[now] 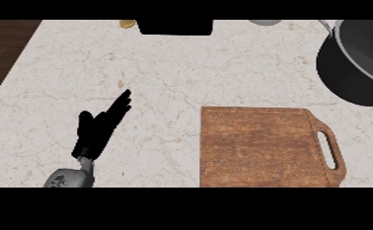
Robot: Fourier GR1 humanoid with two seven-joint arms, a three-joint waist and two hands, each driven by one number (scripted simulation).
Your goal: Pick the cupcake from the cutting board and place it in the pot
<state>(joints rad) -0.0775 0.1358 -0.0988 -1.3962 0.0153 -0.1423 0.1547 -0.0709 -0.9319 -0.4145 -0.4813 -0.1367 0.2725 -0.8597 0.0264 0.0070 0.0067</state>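
Nearest the camera lay the wooden cutting board (262, 147), flat on the pale marbled bench (182, 66) at the near right, its handle loop pointing to the right. Its top showed bare wood all over: no cupcake stood on it, and no cupcake could be seen anywhere else on the bench either.

At the near left, the left hand (98, 130) rose from its grey forearm with fingers straight and relaxed, released and holding nothing, well apart from the board. It looked at rest, not reaching. The right hand did not show in the view at all, so its state could not be told.

At the far right, the dark pot (350, 66) sat partly cut off by the edge of the view. Only part of its wall and interior showed, and what showed was dark, so whether the cupcake lay inside could not be made out.

Along the far edge stood a black box-like object (175, 26), a small yellowish item (128, 24) just left of it, and a pale rounded thing (266, 22) further right, all too cropped to identify.

As a judgement: with the board bare, the pick seemed already done. The cupcake was then either in the pot's hidden part or with the unseen right hand. The placing could not be confirmed from this view.
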